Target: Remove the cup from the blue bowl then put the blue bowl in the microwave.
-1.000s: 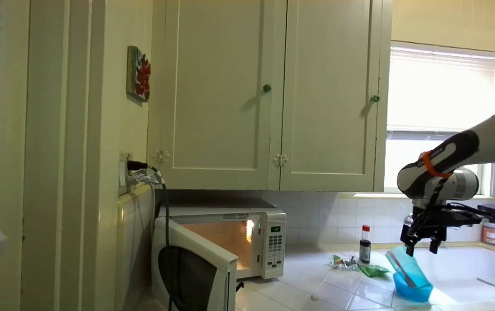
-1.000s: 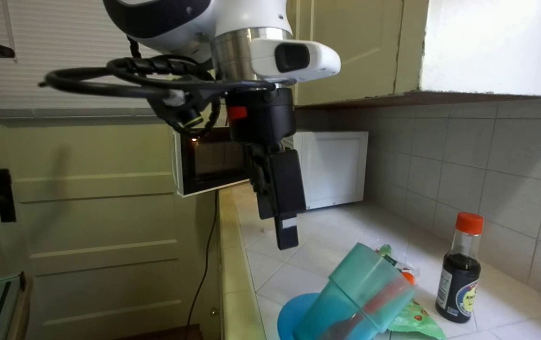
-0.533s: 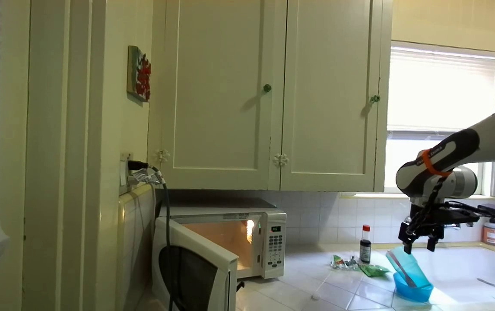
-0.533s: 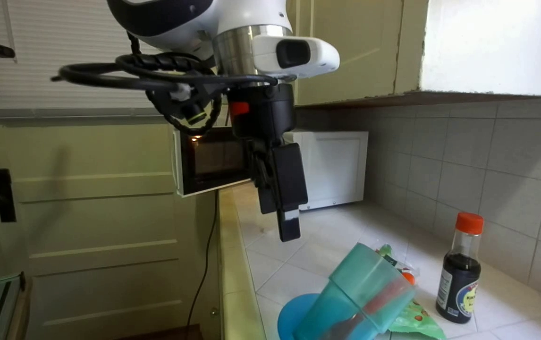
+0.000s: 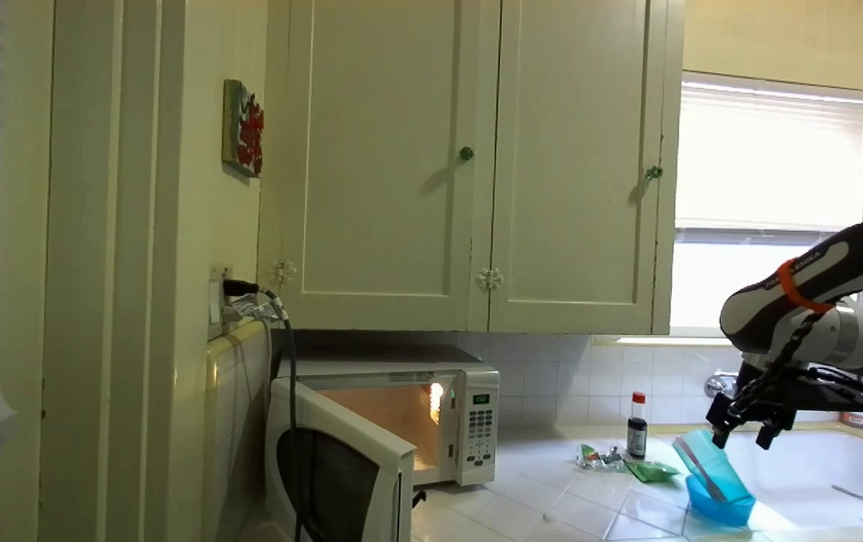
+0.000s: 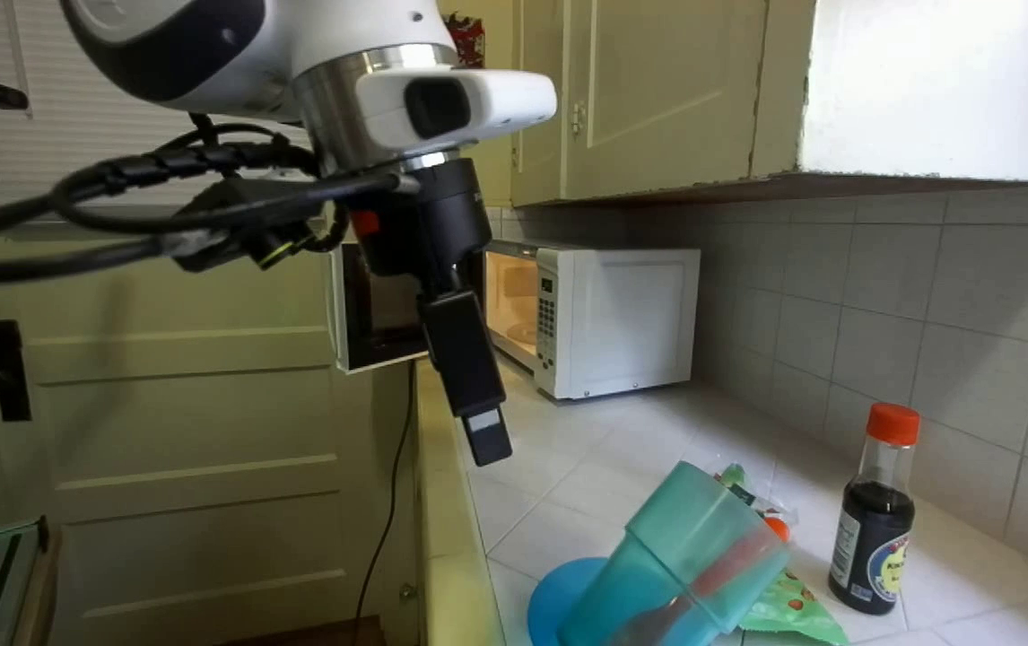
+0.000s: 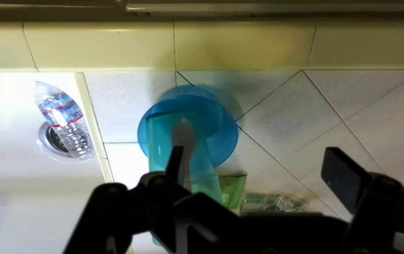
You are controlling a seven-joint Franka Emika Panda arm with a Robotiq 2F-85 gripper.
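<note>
The blue bowl [image 5: 721, 513] sits on the tiled counter by the sink; it also shows in the wrist view [image 7: 224, 143] and an exterior view [image 6: 557, 599]. A teal translucent cup [image 6: 677, 543] leans tilted in it, its base inside the bowl, with a spoon-like utensil [image 7: 183, 135] in the cup. My gripper [image 7: 255, 158] is open and empty, above the counter and the cup. In the wrist view one finger overlaps the cup, the other is over bare tile. In an exterior view the gripper [image 5: 742, 439] hangs tilted. The microwave [image 5: 478, 444] stands open and lit, with nothing visible inside.
The microwave door [image 5: 341, 474] swings out over the counter. A sauce bottle [image 6: 875, 529] and a green packet [image 6: 792, 610] stand and lie behind the cup. The sink [image 5: 800, 459] holds a plastic bottle [image 7: 62, 118]. Cabinets [image 5: 394, 173] hang above.
My arm and open gripper have moved left and tilted in an exterior view, uncovering the microwave's opening there. The bowl and cup have not moved.
</note>
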